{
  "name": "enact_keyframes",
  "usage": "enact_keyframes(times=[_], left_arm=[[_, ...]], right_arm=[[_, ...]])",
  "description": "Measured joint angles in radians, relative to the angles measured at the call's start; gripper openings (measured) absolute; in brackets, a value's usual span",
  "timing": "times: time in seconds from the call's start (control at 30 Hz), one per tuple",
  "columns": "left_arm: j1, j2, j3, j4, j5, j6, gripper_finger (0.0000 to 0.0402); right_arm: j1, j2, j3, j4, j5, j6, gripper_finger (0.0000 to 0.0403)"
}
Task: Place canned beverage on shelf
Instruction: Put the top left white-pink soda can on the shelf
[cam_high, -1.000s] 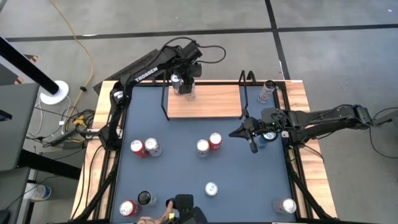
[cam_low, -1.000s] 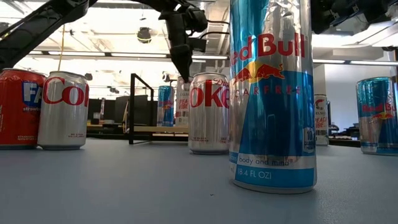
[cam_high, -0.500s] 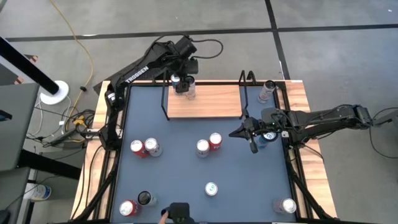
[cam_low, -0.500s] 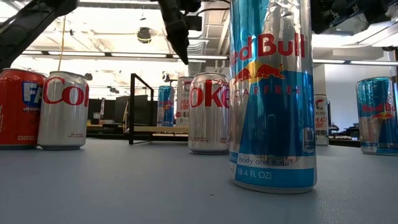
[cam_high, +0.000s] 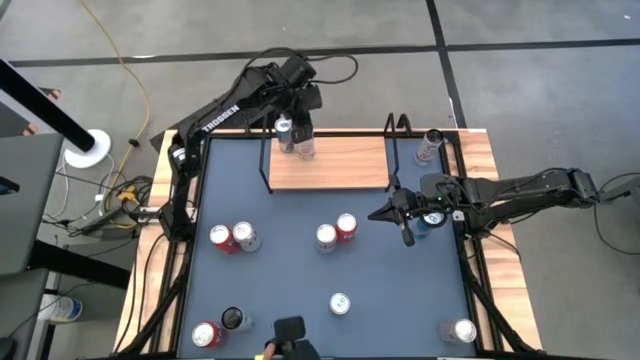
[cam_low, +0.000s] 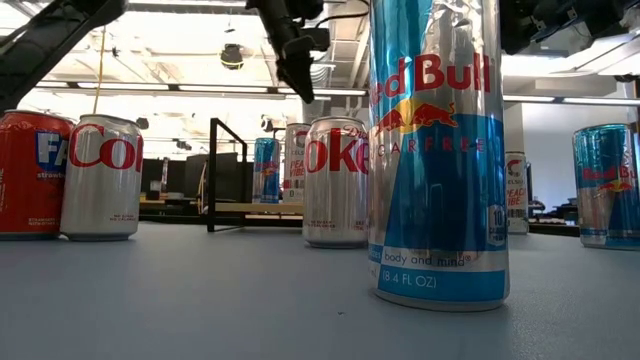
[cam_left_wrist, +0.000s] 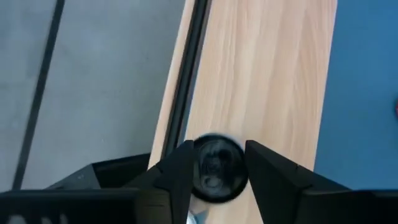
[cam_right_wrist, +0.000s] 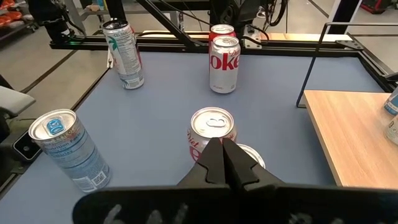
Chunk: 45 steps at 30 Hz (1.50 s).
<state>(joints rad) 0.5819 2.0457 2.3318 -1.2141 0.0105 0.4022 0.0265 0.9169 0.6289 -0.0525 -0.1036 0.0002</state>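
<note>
Seen from above, the left pincer, fingers partly open and empty, hangs over two slim silver cans standing on the light-wood, black-wire-framed shelf. That placement looks finished; fetching another can from the dark-blue surface likely follows. The right pincer waits pressed together.

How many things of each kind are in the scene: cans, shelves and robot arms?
Cans: 12 (2 on the shelf, 10 off it)
Shelf: 1
Robot arms: 2
Total: 15
</note>
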Motion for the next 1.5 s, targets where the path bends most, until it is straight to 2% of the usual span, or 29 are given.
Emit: enact_keyframes(times=[0.13,0.43,0.6,0.77,1.07,1.33,1.5], left_arm=[[-0.001,0.0,-0.006,0.002,-0.018,-0.024,0.0169],[0.0,0.001,-0.028,0.012,-0.006,-0.013,0.0295],[0.002,0.001,-0.028,0.01,-0.014,-0.047,0.0333],[0.003,0.001,-0.029,0.013,-0.041,-0.07,0.0341],[0.014,0.001,-0.192,0.116,-0.054,-0.076,0.0342],[0.024,0.001,-0.242,0.135,-0.067,-0.057,0.0341],[0.027,0.001,-0.243,0.139,-0.05,-0.048,0.0322]], right_arm=[[0.0,0.0,0.0,0.0,0.0,0.0,0.0],[0.0,0.0,0.0,-0.001,0.0,-0.001,0.0],[0.0,0.0,0.0,-0.001,0.0,-0.001,0.0],[0.0,0.0,0.0,0.0,0.0,-0.001,0.0],[0.0,0.0,0.0,0.0,0.0,0.001,0.0],[0.0,0.0,0.0,-0.001,-0.001,0.002,0.0],[0.0,0.0,0.0,-0.001,-0.001,0.001,0.0]])
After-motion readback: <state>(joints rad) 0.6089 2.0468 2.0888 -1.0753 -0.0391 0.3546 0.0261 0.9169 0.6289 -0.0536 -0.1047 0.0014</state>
